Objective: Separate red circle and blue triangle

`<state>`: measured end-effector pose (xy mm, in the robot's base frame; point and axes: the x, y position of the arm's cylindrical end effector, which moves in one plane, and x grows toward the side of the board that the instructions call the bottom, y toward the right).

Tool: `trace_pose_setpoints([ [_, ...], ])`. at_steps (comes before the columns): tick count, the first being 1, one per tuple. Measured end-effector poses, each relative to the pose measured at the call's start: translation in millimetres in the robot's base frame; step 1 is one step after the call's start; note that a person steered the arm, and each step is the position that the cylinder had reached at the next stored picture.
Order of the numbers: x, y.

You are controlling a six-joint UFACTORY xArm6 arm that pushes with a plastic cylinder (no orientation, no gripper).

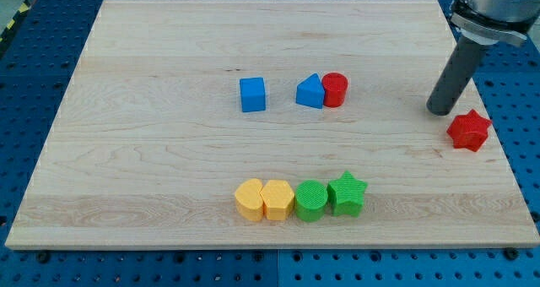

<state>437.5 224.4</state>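
my tip [440,111] sits bare near the view's right edge, touching nothing, with a red star [468,130] just beside it. the red circle [335,90] is pressed against the blue triangle [310,92] well off to the view's left, circle on the nearer side. so i'd guess coming in between them from the view's top or bottom to pry them apart.

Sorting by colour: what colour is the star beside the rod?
Red star, just right of my tip; camera view.
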Motion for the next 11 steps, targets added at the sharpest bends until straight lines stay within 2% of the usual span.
trace_pose_setpoints([
  [2, -21, -26],
  [4, -32, -79],
  [6, -73, -117],
  [8, -70, -151],
  [11, -28, -160],
])
